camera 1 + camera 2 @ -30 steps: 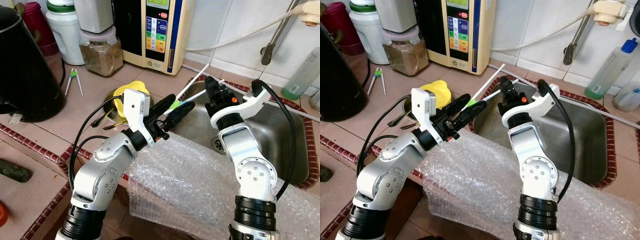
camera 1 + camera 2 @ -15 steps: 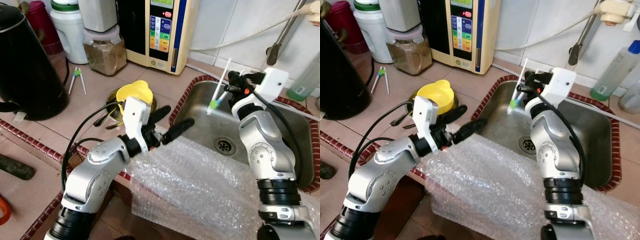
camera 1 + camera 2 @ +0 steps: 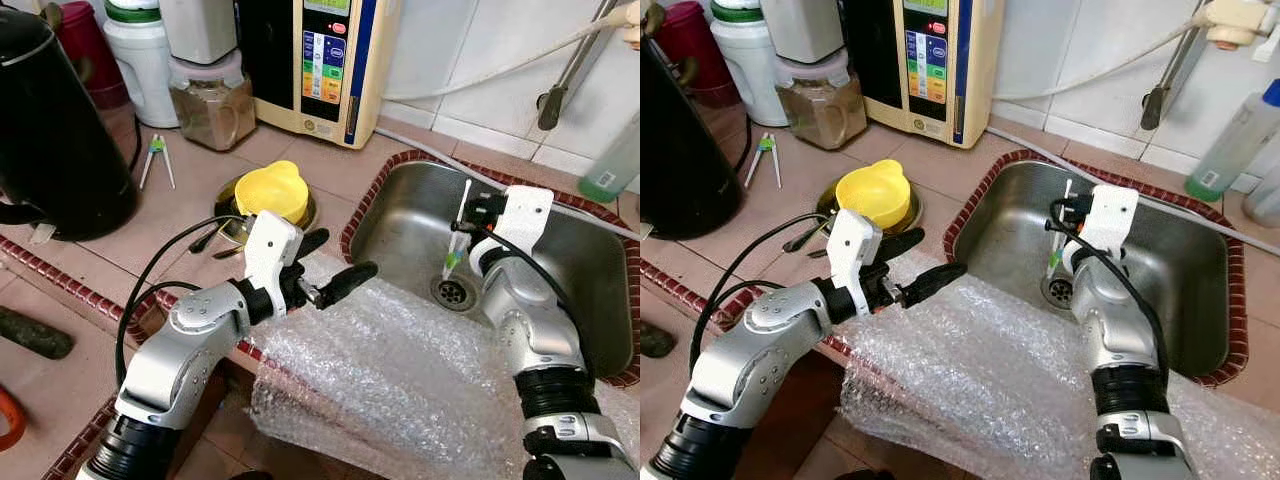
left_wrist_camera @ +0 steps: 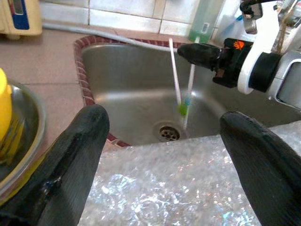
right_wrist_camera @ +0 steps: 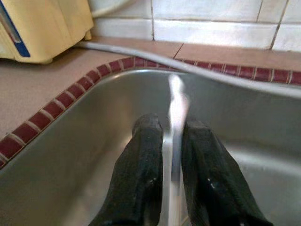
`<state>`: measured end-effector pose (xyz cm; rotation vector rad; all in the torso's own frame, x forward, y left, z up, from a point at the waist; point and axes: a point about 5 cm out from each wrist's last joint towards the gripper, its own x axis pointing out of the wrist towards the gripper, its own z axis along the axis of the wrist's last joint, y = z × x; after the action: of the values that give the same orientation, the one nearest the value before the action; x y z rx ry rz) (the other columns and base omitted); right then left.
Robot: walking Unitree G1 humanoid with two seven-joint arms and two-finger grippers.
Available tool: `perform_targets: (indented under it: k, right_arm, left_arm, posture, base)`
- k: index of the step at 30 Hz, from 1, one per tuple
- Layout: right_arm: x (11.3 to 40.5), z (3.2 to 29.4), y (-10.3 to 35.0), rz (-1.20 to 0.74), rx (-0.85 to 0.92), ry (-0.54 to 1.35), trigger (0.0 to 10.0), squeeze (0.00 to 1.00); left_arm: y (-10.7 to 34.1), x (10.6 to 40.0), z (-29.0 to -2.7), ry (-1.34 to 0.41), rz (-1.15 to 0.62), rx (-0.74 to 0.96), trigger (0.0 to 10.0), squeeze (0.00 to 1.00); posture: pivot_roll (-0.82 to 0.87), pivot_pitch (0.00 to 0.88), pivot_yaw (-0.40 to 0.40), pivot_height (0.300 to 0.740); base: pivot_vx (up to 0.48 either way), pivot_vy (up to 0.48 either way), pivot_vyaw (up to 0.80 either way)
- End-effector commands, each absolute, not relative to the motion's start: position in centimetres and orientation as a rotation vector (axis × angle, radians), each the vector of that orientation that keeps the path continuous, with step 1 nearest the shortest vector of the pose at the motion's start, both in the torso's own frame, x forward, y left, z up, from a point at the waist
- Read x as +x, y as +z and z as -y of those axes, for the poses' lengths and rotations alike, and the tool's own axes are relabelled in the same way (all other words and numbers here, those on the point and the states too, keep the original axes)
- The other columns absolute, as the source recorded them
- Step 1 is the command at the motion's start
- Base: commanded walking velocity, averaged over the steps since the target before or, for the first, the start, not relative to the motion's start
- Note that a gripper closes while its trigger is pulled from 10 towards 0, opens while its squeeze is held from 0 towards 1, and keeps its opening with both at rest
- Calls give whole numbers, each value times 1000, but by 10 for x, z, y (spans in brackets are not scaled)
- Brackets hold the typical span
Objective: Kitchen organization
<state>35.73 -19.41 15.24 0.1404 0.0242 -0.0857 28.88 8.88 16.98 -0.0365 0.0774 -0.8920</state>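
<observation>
Right gripper (image 3: 468, 213) pinching chopsticks (image 3: 456, 243) above sink (image 3: 400, 210), left gripper (image 3: 340, 262) spread over bubble wrap (image 3: 400, 370), yellow bowl (image 3: 271, 190) beside.

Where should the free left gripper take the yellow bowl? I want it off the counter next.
Take the yellow bowl by its near rim, coming from above with one finger inside. It sits open side up in a metal dish, so the thin rim is exposed while the side wall is partly sunk in the dish. The left gripper is open, close beside it.
</observation>
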Motion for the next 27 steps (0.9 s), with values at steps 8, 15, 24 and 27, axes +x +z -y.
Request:
perform_targets:
  k: [8, 15, 24, 27]
  right_arm:
    - [353, 186, 150, 3, 84, -70, 10000, 1000]
    - [345, 169, 151, 20, 120, 12, 10000, 1000]
    - [334, 153, 148, 42, 101, 92, 10000, 1000]
    - [329, 147, 149, 54, 86, 120, 10000, 1000]
  left_arm:
    - [165, 288, -89, -877, -68, 5, 10000, 1000]
    - [165, 294, -93, -798, -31, 25, 10000, 1000]
    - [173, 307, -107, -604, 48, 24, 10000, 1000]
    - [176, 313, -114, -516, 75, -1, 10000, 1000]
  posture:
    - [69, 109, 1, 740]
    - [76, 111, -7, 740]
    - [78, 108, -19, 740]
    - [73, 105, -23, 740]
  base:
    - [0, 0, 0]
    - [0, 0, 0]
    - [0, 0, 0]
    - [0, 0, 0]
